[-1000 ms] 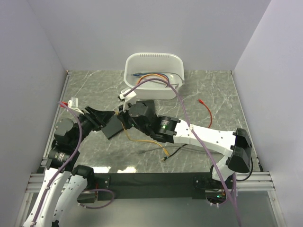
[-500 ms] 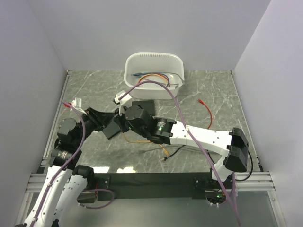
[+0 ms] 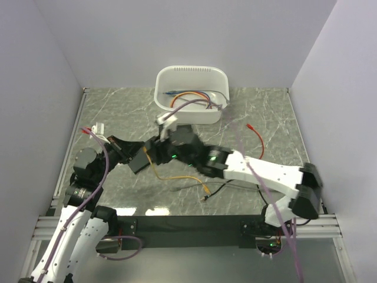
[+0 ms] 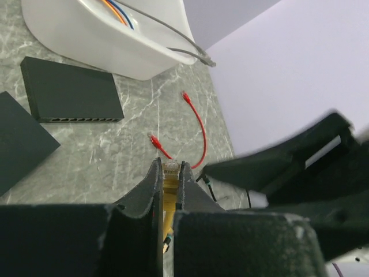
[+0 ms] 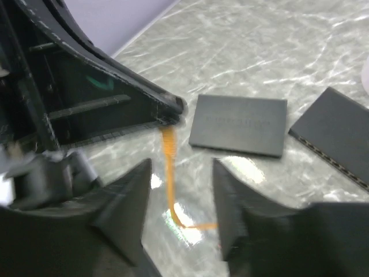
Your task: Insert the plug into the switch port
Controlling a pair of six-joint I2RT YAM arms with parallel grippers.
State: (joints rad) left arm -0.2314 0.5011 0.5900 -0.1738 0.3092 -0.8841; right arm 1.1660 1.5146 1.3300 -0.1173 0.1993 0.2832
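White tub [image 3: 203, 116] holds cables [image 3: 189, 94]; left fingers [image 4: 151, 186] pinch plug [image 4: 171, 169].

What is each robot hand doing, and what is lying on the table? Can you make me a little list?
left gripper: shut on the plug of the orange cable
right gripper: open, the orange cable showing between its jaws, not gripped
switch: flat on the table, no cable seen in its ports
tub: white, holds more cables
red cable: loose on the table
plug in port: not yet
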